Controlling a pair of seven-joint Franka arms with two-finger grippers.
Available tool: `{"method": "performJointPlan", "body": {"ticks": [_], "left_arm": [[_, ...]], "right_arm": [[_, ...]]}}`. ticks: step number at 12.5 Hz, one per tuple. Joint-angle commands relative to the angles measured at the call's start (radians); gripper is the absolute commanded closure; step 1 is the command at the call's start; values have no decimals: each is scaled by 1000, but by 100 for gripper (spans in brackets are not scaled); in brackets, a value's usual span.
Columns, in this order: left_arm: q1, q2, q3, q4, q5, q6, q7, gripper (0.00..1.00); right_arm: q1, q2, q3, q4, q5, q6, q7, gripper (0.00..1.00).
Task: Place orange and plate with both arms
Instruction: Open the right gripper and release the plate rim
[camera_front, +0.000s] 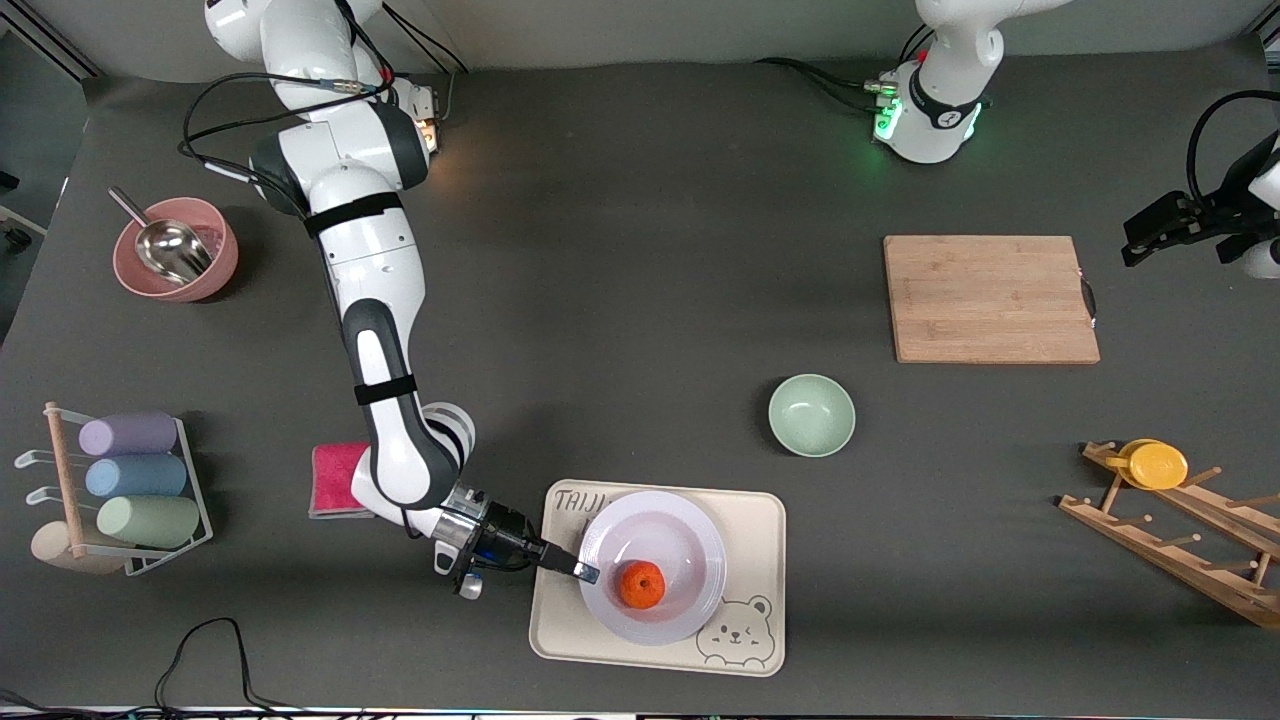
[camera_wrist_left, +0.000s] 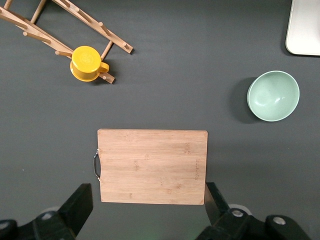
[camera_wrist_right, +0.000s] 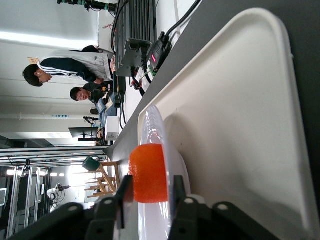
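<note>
The orange (camera_front: 641, 585) lies in the shallow centre of the pale plate (camera_front: 660, 520), which rests on the beige bear tray (camera_front: 755, 530) near the front camera. My right gripper (camera_front: 585, 573) reaches in low at the plate's rim on the right arm's side. In the right wrist view its fingers (camera_wrist_right: 125, 185) stand apart on either side of the plate's rim (camera_wrist_right: 152, 125), open, with the orange (camera_wrist_right: 148, 172) just past them. My left gripper (camera_front: 1135, 245) waits open and empty in the air over the left arm's end of the table, looking down on the cutting board (camera_wrist_left: 152, 166).
A mint-green bowl (camera_front: 811, 414) and a wooden cutting board (camera_front: 990, 298) lie toward the left arm's end. A yellow cup (camera_front: 1155, 464) hangs on a wooden rack (camera_front: 1180, 545). Toward the right arm's end are a pink bowl with a scoop (camera_front: 175, 250), a pink cloth (camera_front: 335, 478) and a cup rack (camera_front: 140, 480).
</note>
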Motion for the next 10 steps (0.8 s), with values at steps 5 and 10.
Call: {"method": "performJointPlan", "body": {"ticks": [5, 10], "left_arm": [[-2, -11, 0, -8, 5, 14, -13, 0], [-4, -13, 1, -8, 8, 16, -11, 0]], "right_arm": [[-40, -29, -11, 33, -76, 5, 0, 0], [-74, -190, -11, -32, -483, -2, 254, 0]]}}
